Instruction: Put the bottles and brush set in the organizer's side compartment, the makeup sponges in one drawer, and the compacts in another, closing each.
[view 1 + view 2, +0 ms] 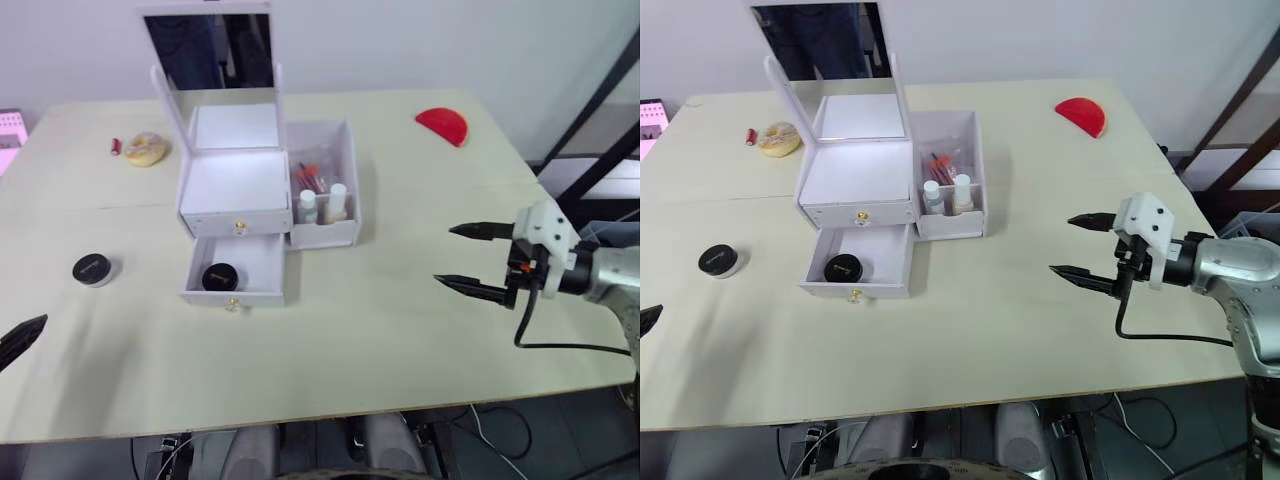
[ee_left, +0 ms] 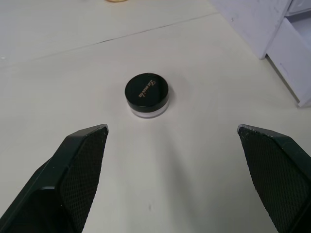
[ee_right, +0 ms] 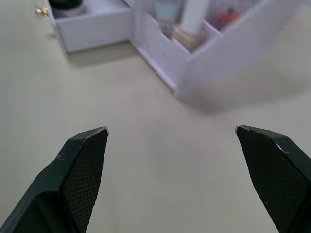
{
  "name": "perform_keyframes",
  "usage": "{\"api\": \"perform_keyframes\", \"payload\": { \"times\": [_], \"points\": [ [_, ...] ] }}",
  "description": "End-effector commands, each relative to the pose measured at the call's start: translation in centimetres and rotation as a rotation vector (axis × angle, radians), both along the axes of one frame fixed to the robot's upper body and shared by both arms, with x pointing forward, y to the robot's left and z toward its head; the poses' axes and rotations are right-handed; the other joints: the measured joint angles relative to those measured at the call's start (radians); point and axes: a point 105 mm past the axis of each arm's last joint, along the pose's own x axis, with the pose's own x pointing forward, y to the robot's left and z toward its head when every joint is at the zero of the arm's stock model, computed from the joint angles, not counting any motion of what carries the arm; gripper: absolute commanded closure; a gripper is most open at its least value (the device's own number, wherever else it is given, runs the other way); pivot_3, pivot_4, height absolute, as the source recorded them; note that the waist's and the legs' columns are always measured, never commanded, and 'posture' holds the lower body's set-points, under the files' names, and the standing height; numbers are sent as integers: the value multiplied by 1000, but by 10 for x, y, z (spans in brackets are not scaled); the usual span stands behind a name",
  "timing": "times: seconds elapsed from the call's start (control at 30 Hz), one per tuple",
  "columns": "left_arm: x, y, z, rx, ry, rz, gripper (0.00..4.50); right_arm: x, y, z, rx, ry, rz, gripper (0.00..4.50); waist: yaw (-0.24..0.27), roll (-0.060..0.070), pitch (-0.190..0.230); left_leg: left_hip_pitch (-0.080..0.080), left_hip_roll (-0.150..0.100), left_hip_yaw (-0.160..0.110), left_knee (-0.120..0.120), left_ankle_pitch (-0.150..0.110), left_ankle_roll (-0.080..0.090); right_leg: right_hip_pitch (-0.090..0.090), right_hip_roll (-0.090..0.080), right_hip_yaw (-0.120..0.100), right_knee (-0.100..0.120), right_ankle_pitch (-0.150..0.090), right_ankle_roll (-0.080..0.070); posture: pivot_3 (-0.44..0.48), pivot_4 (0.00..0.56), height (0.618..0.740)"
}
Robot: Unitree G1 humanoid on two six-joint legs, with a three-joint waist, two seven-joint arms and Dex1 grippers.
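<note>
With its fingers spread wide, the left tool (image 2: 172, 145) should descend squarely over the loose compact (image 2: 147, 94) on the desk (image 1: 380, 330), left of the open lower drawer (image 1: 234, 280), before clenching.

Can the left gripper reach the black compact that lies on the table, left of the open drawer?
Probably yes. The left gripper is open, and the black compact lies straight ahead between its fingers with only bare table in between.
</note>
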Motion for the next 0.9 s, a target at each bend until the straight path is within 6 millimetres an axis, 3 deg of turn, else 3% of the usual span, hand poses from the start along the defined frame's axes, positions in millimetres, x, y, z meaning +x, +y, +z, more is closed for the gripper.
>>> {"api": "perform_keyframes", "payload": {
  "times": [0.03, 0.47, 0.57, 0.67, 0.73, 0.77, 0.9],
  "points": [
    [-1, -3, 7, 12, -23, 2, 29, 1, 4, 9, -19, -41, 15, 0, 21, -2, -1, 0, 2, 2, -1, 0, -1, -1, 2, 0, 0, 2, -5, 0, 150, 739],
    [-5, -4, 1, -9, -36, 56, 29, 1, 13, 4, -40, -31, 58, 0, 48, -2, -1, 1, 4, 14, 0, 0, -2, -1, 1, 8, -3, -3, -9, 0, 150, 739],
    [-6, -2, -2, -19, -49, 106, 29, -1, 17, 2, -46, -25, 81, 0, 33, 0, 0, -2, -1, 1, -1, 0, -1, 9, -3, -3, -2, -6, -4, 0, 150, 739],
    [-7, -3, -6, -27, -65, 160, 29, -2, 19, 1, -57, -26, 95, 0, 14, 0, 0, -2, -22, -30, -2, 2, 2, 21, -22, -26, 10, -19, 8, 0, 150, 739],
    [-5, 0, -8, -33, -107, 236, 29, 0, 20, 2, -56, -24, 82, 0, 2, 5, 1, 0, -43, -60, -2, 4, 4, 28, -24, -24, 21, -35, 14, 0, 150, 739],
    [-4, -1, -9, -43, -123, 260, 29, 1, 21, 3, -56, -24, 80, 0, 17, -1, -2, 8, -46, -66, -4, 6, 5, 23, -16, -8, 26, -43, 14, 0, 150, 739],
    [9, -7, -21, -80, -141, 327, 29, -1, 32, 6, -44, -16, 111, 0, 53, -1, -2, 14, -41, -47, -15, 9, 1, 24, -14, 7, 24, -44, 10, 0, 150, 739]
  ]
}}
